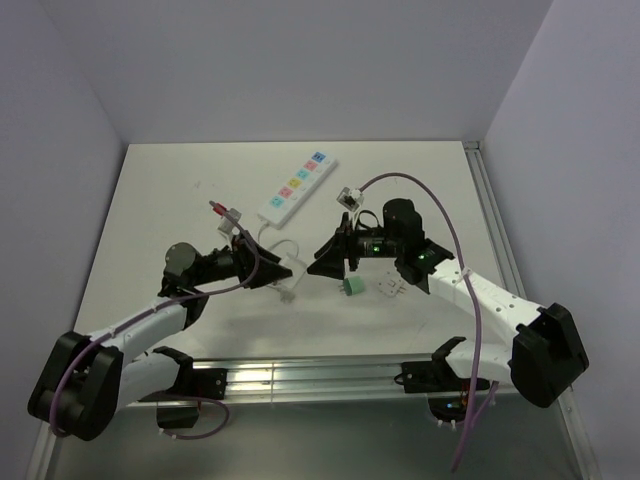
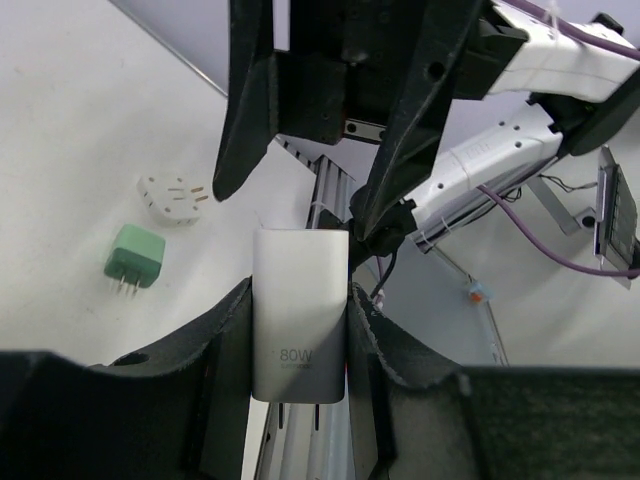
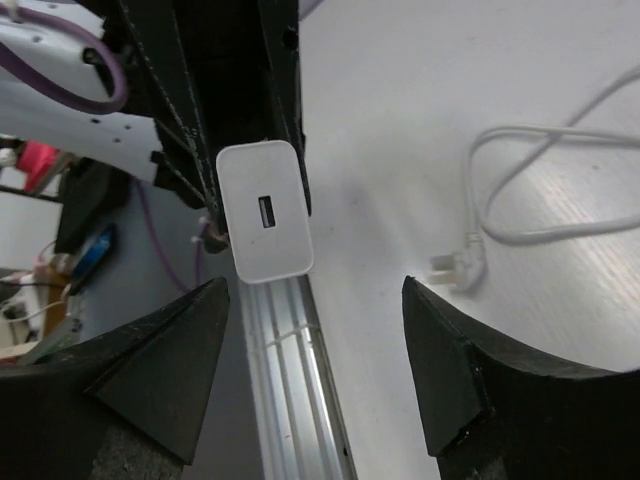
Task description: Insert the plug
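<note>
The plug [image 2: 298, 310], a white 80W charger block, is clamped between the fingers of my left gripper [image 2: 298, 300] and held above the middle of the table. Its prongs point back toward the left wrist. Its USB port faces the right wrist camera, where the plug [image 3: 265, 210] sits just beyond my right gripper [image 3: 315, 300]. That gripper is open with nothing between its fingers. From above, the left gripper [image 1: 285, 270] and right gripper [image 1: 320, 262] meet tip to tip. The white power strip [image 1: 297, 185] lies at the back.
A green adapter [image 1: 350, 287] and a white round adapter [image 1: 390, 288] lie under the right arm. A white cable [image 1: 275, 240] loops from the strip, its plug end [image 3: 460, 268] flat on the table. The metal rail [image 3: 290, 380] runs along the near edge.
</note>
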Controlling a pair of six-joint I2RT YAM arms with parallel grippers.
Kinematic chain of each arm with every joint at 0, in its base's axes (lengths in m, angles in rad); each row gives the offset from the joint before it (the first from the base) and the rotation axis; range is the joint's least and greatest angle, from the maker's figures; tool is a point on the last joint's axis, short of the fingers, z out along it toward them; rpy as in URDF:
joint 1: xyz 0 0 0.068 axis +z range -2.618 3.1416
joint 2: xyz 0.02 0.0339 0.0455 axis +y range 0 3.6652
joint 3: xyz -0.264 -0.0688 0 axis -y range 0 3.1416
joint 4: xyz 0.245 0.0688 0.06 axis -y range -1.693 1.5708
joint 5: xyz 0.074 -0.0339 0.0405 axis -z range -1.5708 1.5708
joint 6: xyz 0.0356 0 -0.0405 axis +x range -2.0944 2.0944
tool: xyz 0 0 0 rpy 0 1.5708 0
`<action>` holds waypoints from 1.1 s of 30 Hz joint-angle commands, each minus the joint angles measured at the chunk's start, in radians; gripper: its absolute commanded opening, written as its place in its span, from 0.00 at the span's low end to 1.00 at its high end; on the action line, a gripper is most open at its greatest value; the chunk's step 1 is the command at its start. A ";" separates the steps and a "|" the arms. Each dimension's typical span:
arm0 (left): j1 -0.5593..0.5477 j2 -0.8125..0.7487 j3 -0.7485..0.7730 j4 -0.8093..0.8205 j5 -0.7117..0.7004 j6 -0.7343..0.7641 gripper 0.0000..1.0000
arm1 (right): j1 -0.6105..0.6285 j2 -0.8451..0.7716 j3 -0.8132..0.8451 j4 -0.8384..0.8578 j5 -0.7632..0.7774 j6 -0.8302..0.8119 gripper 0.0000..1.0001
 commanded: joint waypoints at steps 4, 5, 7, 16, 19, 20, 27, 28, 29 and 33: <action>-0.008 -0.049 0.031 0.042 0.045 0.010 0.00 | -0.006 0.013 0.003 0.196 -0.157 0.091 0.75; -0.010 -0.044 0.032 0.061 0.053 0.001 0.00 | -0.006 0.018 0.005 0.190 -0.160 0.087 0.72; -0.011 -0.026 0.031 0.082 0.060 -0.019 0.00 | -0.006 0.030 0.006 0.225 -0.192 0.102 0.68; -0.020 -0.021 0.046 0.069 0.059 -0.019 0.01 | -0.001 0.078 0.029 0.213 -0.205 0.085 0.66; -0.025 -0.017 0.049 0.067 0.054 -0.013 0.00 | 0.010 0.093 0.039 0.211 -0.200 0.077 0.65; -0.026 -0.013 0.049 0.069 0.054 -0.014 0.00 | 0.014 0.101 0.043 0.202 -0.197 0.071 0.64; -0.033 0.014 0.054 0.069 0.054 -0.008 0.01 | 0.040 0.128 0.052 0.216 -0.205 0.071 0.55; -0.033 0.014 0.054 0.067 0.053 -0.005 0.00 | 0.045 0.130 0.055 0.213 -0.208 0.068 0.46; -0.033 0.016 0.052 0.075 0.053 -0.008 0.00 | 0.048 0.131 0.060 0.201 -0.203 0.059 0.42; -0.036 0.019 0.060 0.050 0.050 0.006 0.00 | 0.054 0.134 0.056 0.205 -0.212 0.057 0.34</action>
